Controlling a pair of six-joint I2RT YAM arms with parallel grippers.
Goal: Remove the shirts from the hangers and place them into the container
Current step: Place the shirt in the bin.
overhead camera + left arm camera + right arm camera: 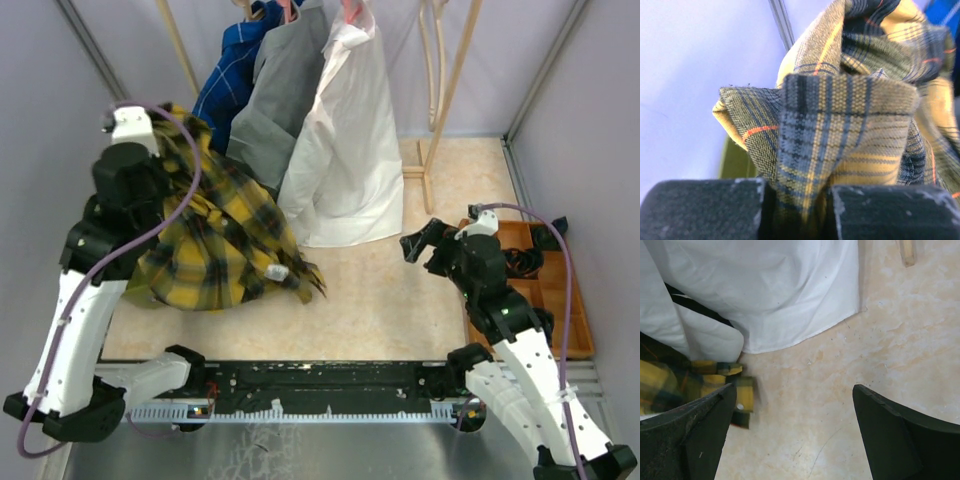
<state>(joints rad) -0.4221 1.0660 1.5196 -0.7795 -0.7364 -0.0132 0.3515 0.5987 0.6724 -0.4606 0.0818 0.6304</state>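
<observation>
From above, the plaid shirt (225,235) is off its hanger, bunched at the left of the worktop (400,300). The blue shirt (228,75), grey shirt (275,95) and white shirt (350,150) hang behind it.

Left wrist: the left jaws pinch plaid cloth, with a sliver of green container (735,162) beside it.

Right wrist: the right jaws are spread and empty.

Three shirts seemingly remain.

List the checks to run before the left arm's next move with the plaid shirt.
1. Grip of left claw on plaid shirt: ok, shut on a fold of cloth.
2. Position of container under the shirt: cannot tell, only an olive sliver shows.
3. Is the right claw out of the way: ok, open, empty, over bare table.
4. Do the white shirt, grey shirt and blue shirt hang clear of the move: ok, all three are at the back.
</observation>
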